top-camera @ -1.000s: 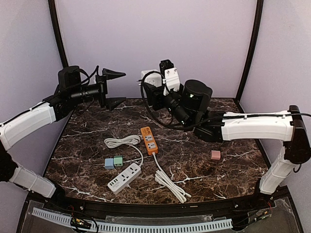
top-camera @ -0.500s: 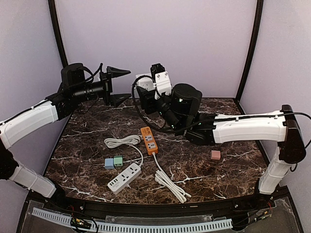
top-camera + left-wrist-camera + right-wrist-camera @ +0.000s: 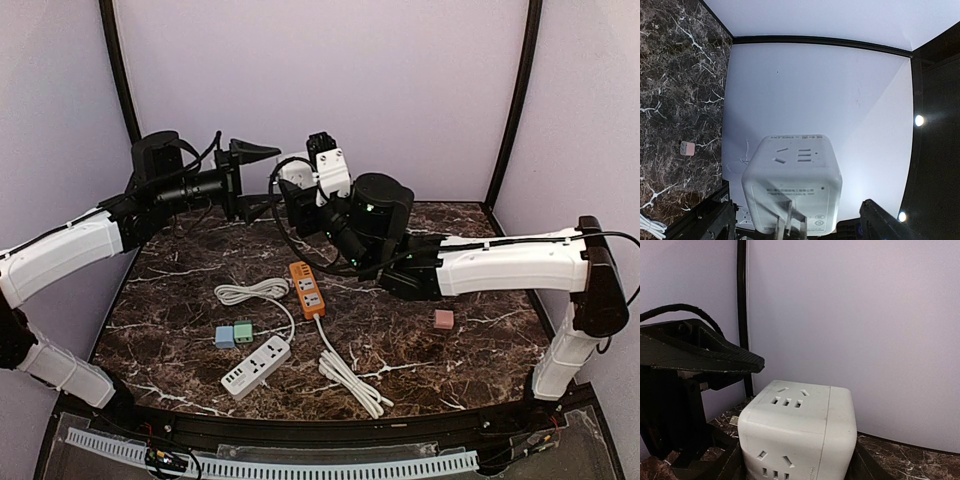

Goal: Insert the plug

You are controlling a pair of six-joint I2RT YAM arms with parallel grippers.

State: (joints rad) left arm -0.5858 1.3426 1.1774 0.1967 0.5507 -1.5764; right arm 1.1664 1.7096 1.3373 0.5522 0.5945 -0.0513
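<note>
Over the last second your left gripper (image 3: pixel 258 180) slid right toward the middle of the back wall. The right arm swung the white cube plug (image 3: pixel 291 172) left to meet it, and the left jaws narrowed a little.

The plug hung in the air near the back wall, well above the table, clamped in your right gripper (image 3: pixel 797 467). It lay straight ahead of the left gripper, and its prongs (image 3: pixel 790 217) pointed back at that wrist. The left fingers (image 3: pixel 710 225) stood parted on either side of the cube, a clear gap each side, gripping nothing.

The left arm was the free one, so a handover looked likely. The orange power strip (image 3: pixel 308 289) and the white power strip (image 3: pixel 256 367) lay flat on the table, well below and nearer you.
</note>
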